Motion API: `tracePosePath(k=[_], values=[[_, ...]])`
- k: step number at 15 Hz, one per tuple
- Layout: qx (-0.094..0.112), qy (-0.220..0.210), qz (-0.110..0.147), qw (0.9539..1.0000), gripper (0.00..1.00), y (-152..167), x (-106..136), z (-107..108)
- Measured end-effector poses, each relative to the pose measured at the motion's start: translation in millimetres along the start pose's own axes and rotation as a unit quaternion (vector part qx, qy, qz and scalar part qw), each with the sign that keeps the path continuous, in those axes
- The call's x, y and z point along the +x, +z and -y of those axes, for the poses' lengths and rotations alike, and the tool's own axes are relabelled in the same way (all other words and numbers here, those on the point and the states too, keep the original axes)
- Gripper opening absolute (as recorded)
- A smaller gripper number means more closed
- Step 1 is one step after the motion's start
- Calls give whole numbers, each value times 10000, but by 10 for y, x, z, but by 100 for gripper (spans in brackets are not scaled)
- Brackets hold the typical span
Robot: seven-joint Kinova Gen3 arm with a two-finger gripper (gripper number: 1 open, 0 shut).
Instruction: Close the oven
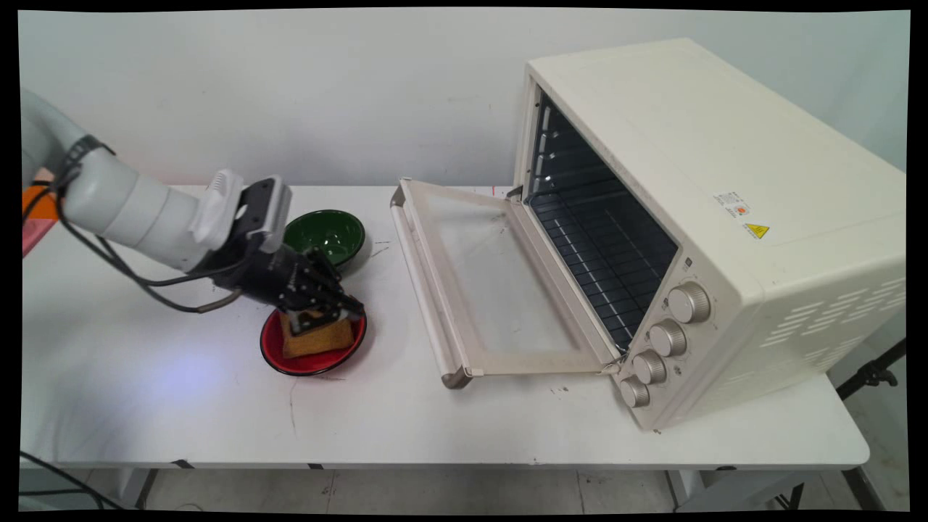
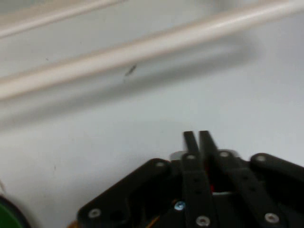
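A brown slice of bread point(image 1: 322, 339) lies on a red plate point(image 1: 312, 368) at the table's left centre. My gripper point(image 1: 346, 308) hangs above the plate, its tips reaching past the slice toward the oven door. In the hand view the gripper point(image 2: 197, 135) is shut, its two fingers side by side with nothing visible between the tips, and a little red of the plate shows under the linkage. The bread is not pinched. A green bowl point(image 1: 324, 233) stands just behind the plate, and its rim point(image 2: 7, 213) peeks in at the hand view's lower left.
A cream toaster oven point(image 1: 689, 181) stands on the right with its glass door point(image 1: 493, 283) folded down flat toward the plate. The door's handle point(image 2: 142, 47) crosses the hand view ahead of the fingers. Black cables hang under the arm.
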Motion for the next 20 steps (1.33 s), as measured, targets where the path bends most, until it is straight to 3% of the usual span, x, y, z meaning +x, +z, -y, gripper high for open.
tracePosePath(k=[8, 20], values=[[255, -716, -41, 9971, 0, 468, 123, 101], [275, -1076, -147, 9937, 0, 971, 238, 209]])
